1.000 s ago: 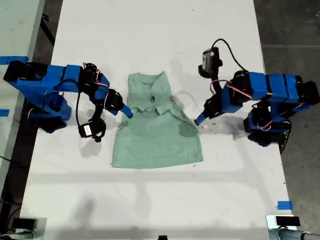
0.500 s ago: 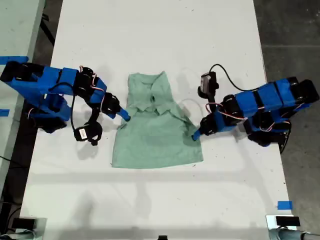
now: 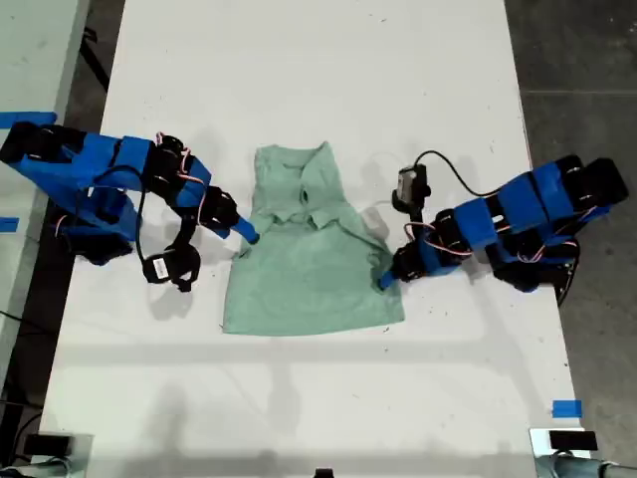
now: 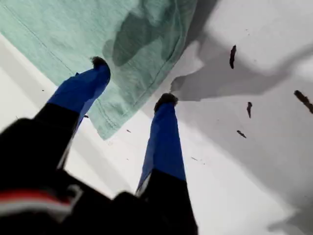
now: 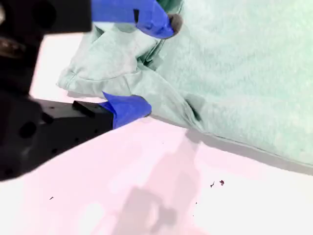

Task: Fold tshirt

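The pale mint-green, short-sleeved soft fabric tshirt (image 3: 311, 249) lies flat at the centre of the white bench (image 3: 299, 60) in the exterior view, partly folded, collar toward the frame's top. My first gripper (image 4: 132, 82), at the exterior view's right, has its jaws spread, one blue finger over the shirt's hem corner, the other on bare bench. My second gripper (image 5: 146, 66), at the exterior view's left, is spread around the bunched sleeve edge.

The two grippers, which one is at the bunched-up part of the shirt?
My second gripper, on the exterior view's left: rumpled folds of the shirt lie between its jaws. My first gripper straddles a flat edge.
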